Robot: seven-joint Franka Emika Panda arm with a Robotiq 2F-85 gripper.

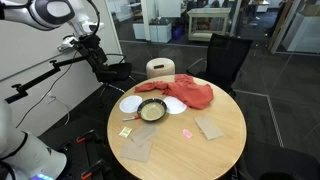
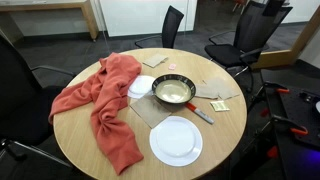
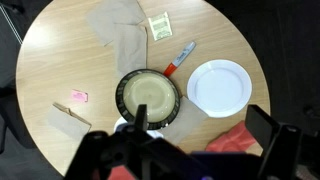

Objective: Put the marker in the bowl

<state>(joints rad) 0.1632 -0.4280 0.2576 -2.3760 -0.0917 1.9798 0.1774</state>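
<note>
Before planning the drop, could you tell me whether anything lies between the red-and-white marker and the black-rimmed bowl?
Nothing visible does. The red-and-white marker lies on bare wood right beside the round black-rimmed tan-lined bowl; the flat white plate sits off to one side, outside that gap.

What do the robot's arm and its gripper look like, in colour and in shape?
The arm has rounded white links with black sections at the joints. The gripper is black and compact. In the wrist view its fingers are dark, angular and blurred. No markings can be read.
</note>
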